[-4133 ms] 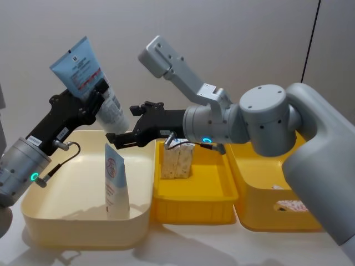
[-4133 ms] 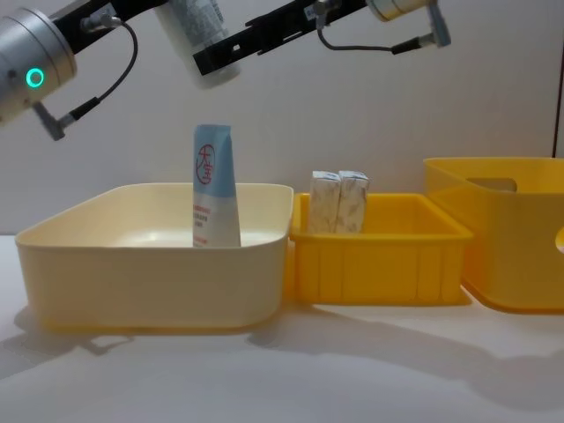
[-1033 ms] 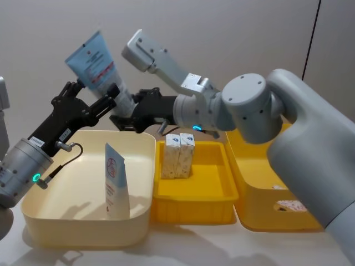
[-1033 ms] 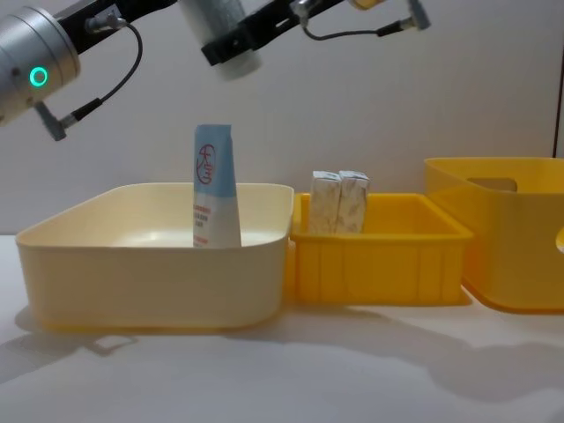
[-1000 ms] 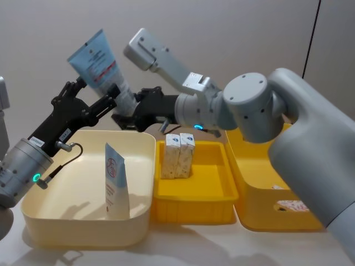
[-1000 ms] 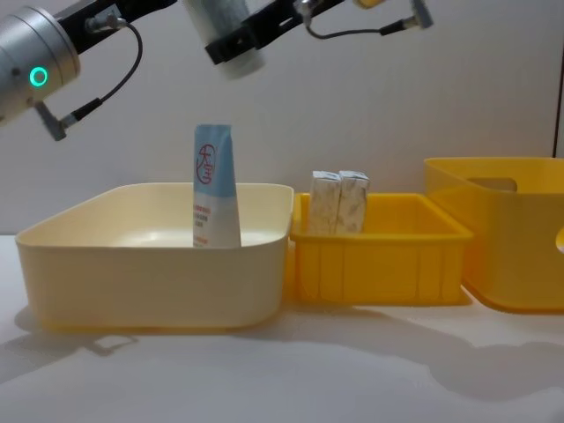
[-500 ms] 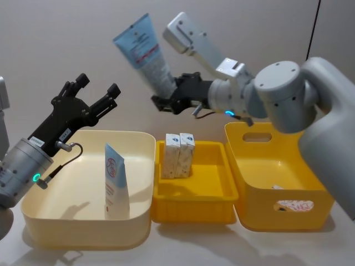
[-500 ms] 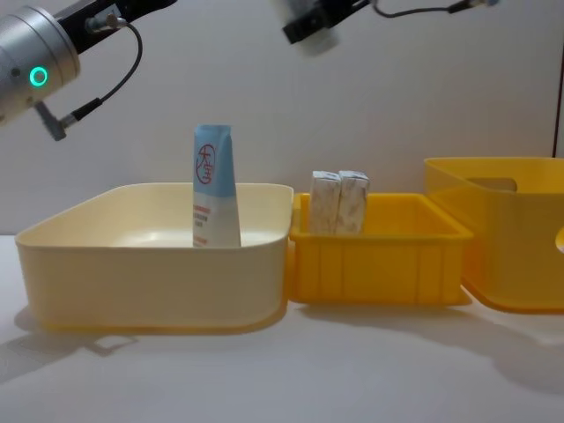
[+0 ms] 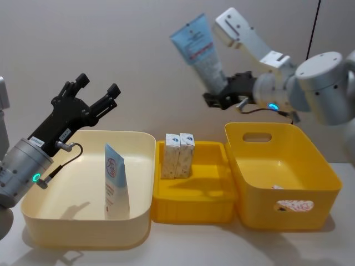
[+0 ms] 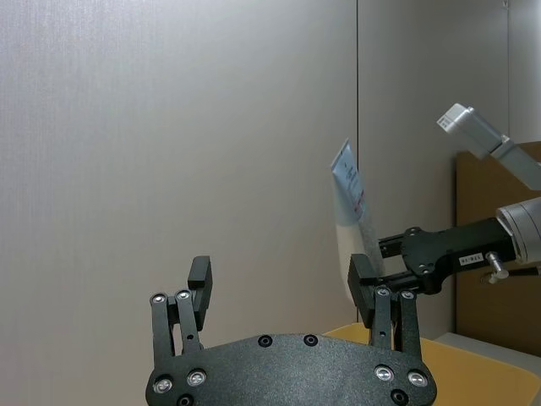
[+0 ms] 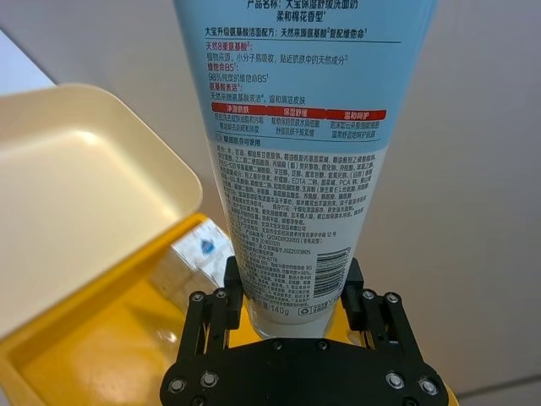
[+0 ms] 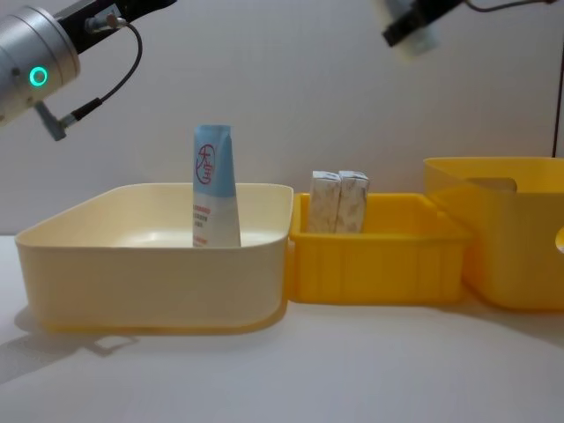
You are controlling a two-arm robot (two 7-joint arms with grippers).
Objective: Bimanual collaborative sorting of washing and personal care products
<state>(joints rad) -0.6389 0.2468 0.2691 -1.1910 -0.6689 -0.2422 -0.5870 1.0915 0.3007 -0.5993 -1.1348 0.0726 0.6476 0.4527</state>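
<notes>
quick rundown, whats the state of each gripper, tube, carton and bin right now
left gripper: open, empty, raised over the cream bin
right gripper: shut on the held tube, up in the air
held tube: gripped near its cap end, tilted
second tube: standing upright in the cream bin
cream bin: holds that one tube
two cartons: upright, side by side in the small yellow bin
large yellow bin: something small lies in it

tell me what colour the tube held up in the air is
Light blue tube, whitish lower part, red band; right wrist view.
</notes>
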